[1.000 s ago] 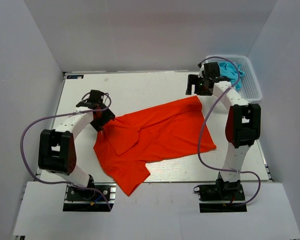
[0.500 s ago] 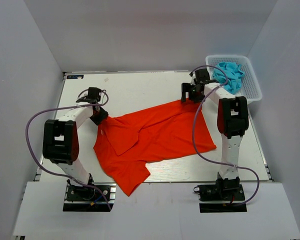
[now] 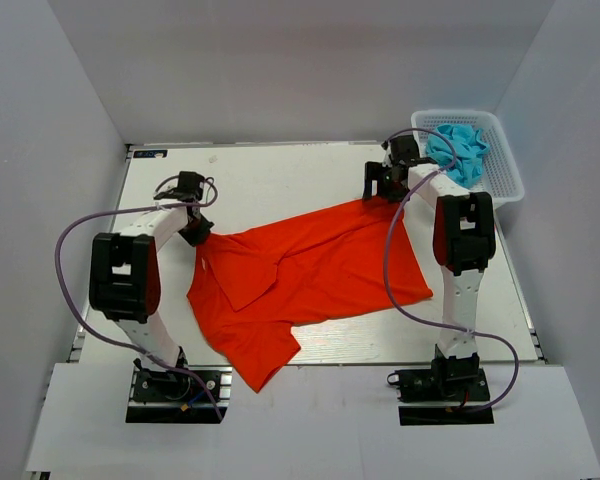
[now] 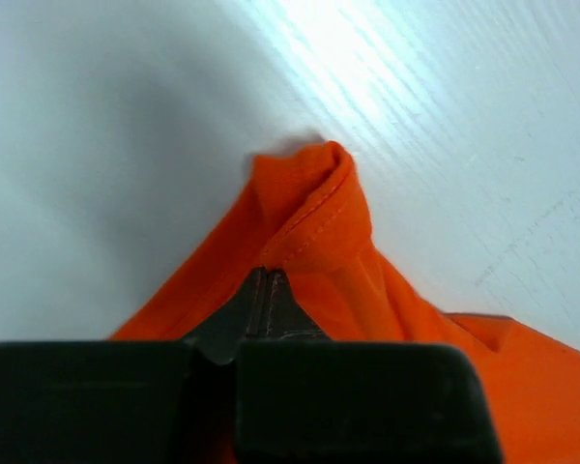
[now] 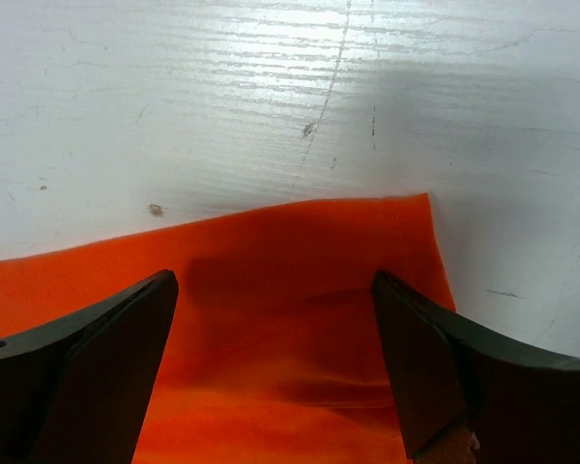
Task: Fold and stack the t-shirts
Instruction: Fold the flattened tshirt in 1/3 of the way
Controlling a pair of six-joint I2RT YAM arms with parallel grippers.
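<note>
Spread across the middle of the white counter (image 3: 280, 180), an orange-red t-shirt (image 3: 310, 275): rumpled rather than flat, a loose flap folded over on its left part, one lower portion reaching down to the counter's near edge. At the shirt's far left corner, the left tool (image 4: 269, 290), clenched on a pinch of the orange cloth, jaws pressed together, with a small stitched fold bunched up just past the tips and bare white surface beyond it. At the shirt's far right corner, the right tool (image 5: 273, 282), released, jaws standing wide apart, orange cloth showing between them and the corner's straight edge just ahead; whether touching the cloth or only just above it, impossible to tell. Beyond the counter's far right corner, a white mesh basket (image 3: 505, 170), and inside it a turquoise t-shirt (image 3: 458, 148), crumpled in a heap toward the basket's far left end, well apart from the orange-red one. From the top view, both arms reaching forward from their bases at the near edge, one to each far corner of the orange-red t-shirt, with purple cables looping alongside each.
</note>
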